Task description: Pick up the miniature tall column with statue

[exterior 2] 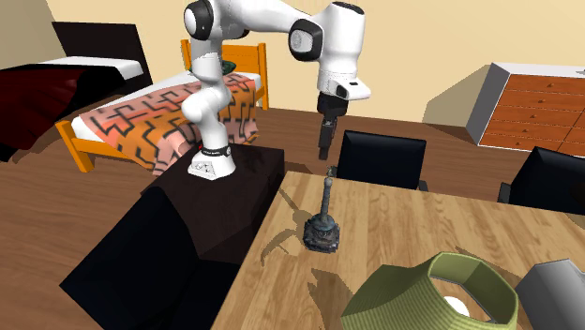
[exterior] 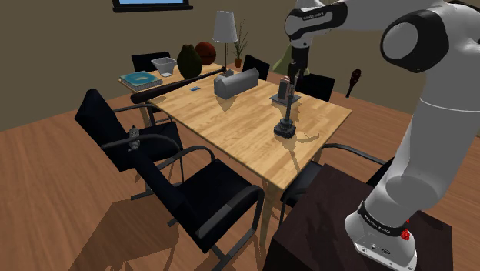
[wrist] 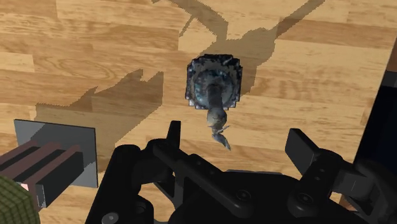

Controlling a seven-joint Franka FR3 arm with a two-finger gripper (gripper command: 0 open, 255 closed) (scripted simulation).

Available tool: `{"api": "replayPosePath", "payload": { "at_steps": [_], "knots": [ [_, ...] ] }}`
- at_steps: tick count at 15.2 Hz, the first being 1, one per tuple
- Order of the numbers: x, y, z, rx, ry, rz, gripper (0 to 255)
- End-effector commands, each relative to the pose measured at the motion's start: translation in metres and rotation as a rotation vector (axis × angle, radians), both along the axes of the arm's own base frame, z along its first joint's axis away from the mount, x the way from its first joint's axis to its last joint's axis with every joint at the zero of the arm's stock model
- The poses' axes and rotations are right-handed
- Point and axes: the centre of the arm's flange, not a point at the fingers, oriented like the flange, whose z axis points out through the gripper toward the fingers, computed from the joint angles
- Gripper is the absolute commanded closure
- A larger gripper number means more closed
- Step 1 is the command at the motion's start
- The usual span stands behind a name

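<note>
Directly beneath the open, empty gripper (wrist: 236,144) stands the column with statue (wrist: 215,86).

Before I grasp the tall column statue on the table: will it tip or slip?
Likely tippy: the column is tall and slim over a small square base. Probably rigid. Its narrow round shaft may pivot in the end effector.

column (exterior: 286,119) was dark grey with bluish, weathered look: square base, slim shaft, small figure on top. stood upright and free on light wooden table (exterior: 231,131), base flat on wood, close to table edge at shoulder view's right. from above, figure leaned slightly off base centre.
</note>
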Motion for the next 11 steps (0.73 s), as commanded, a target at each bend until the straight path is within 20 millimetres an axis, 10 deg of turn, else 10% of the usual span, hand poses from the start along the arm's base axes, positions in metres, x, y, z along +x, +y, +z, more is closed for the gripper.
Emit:
{"api": "replayPosePath", "payload": {
  "at_steps": [1,10,11],
  "knots": [
    [0.009,-0.010,-0.004,0.000,0.003,0.008,0],
    [0.009,-0.010,-0.044,0.000,0.003,0.008,0],
    [0.009,-0.010,-0.045,0.000,0.003,0.008,255]
  ]
}}
